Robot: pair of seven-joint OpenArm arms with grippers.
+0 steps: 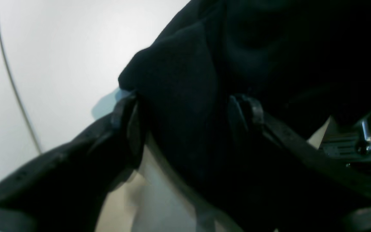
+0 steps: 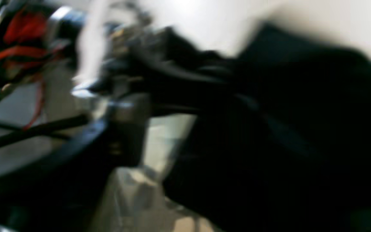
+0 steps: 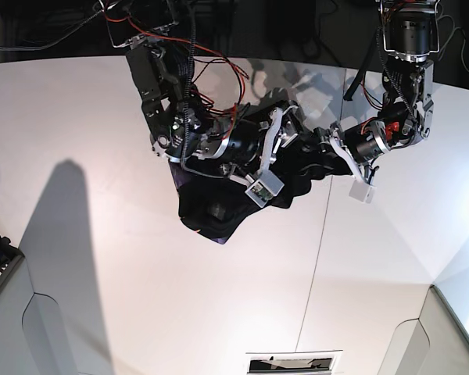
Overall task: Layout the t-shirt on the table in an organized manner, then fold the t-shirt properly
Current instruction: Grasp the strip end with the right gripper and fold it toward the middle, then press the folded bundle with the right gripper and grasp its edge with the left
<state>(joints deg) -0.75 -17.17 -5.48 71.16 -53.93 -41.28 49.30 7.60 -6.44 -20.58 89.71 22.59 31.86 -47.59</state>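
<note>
The t-shirt (image 1: 185, 96) lay bunched between the left fingers (image 1: 188, 119), spread wide; the right fingers' spread I couldn't tell through blur.

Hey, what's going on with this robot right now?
Two robot arms are handling a black t-shirt over a white table. The shirt is bunched and lying on the table, not yet laid flat. In the left wrist view, cloth sits between the spread fingers of the left gripper. The right gripper's view is too blurred to judge.
</note>
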